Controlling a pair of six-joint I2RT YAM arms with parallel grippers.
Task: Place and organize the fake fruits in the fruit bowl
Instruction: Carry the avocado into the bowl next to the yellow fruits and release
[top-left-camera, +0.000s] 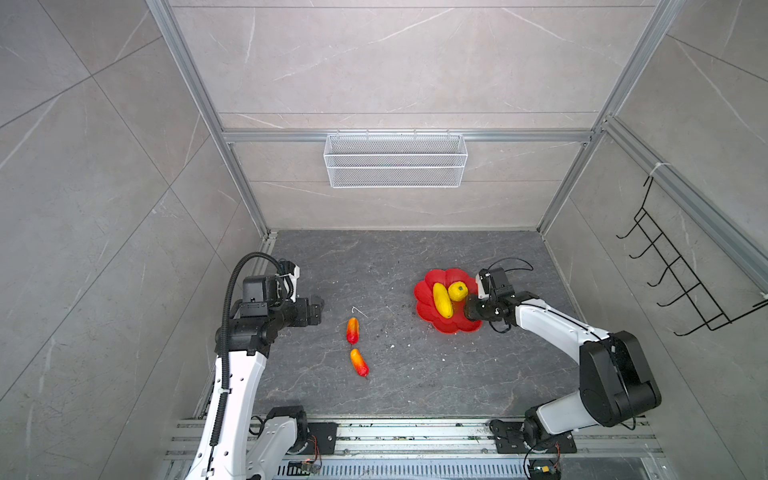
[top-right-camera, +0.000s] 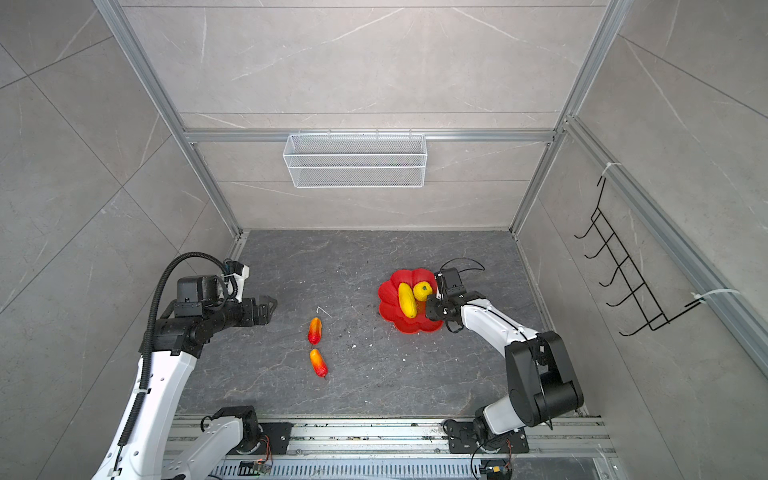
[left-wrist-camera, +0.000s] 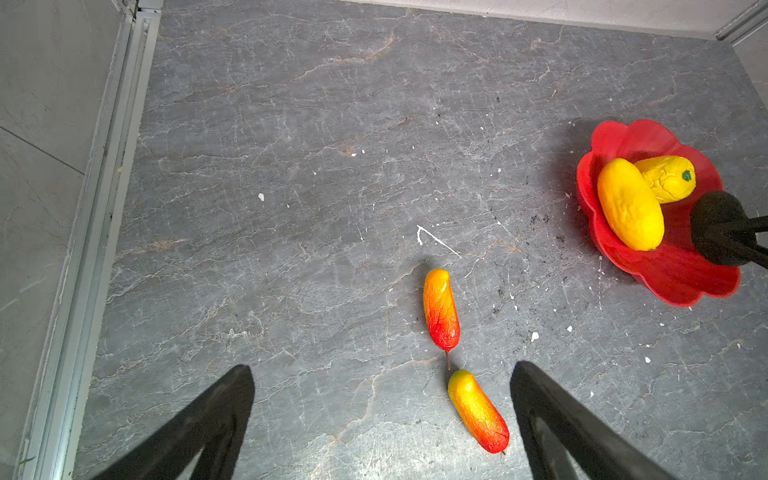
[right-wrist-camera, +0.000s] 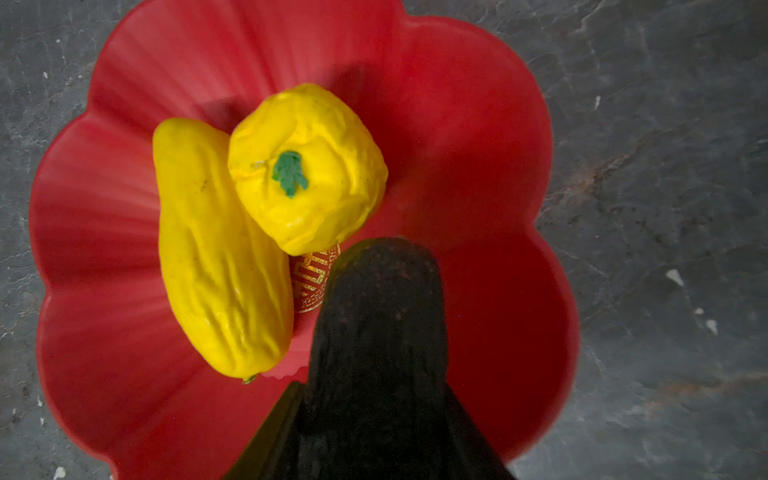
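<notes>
**Fruit clamped over the red bowl, two pieces out on the surface**

The right arm reaches in from the front rail with its elbow raised and its white forearm sloping down toward the bowl's right side. The right gripper (top-left-camera: 473, 311) sits over the bowl (top-left-camera: 424, 291), its fingers (left-wrist-camera: 748, 226) clenched on the dark fruit (right-wrist-camera: 378, 316). This is a matt, pebbly black oval, just beside the gold mark (right-wrist-camera: 311, 278) at the bowl's centre. Whether it touches the bowl's floor cannot be told.

The left arm is folded at the left side with its wrist level. The left gripper (top-left-camera: 318, 308) hovers above the surface (top-left-camera: 395, 270), its fingers (left-wrist-camera: 208, 424) spread wide and empty.

The bowl is glossy red plastic, scalloped like a flower, with ribbed walls. Inside lie the long yellow fruit (top-left-camera: 442, 300), waxy and wrinkled, and the round yellow fruit (top-left-camera: 458, 291), creased with a green spot. The two are touching.

On the grey veined surface, well apart from the bowl, the farther orange-red fruit (top-left-camera: 352, 330) and the nearer orange-red fruit (top-left-camera: 359, 362) lie almost end to end. Both shade from yellow to red.
</notes>
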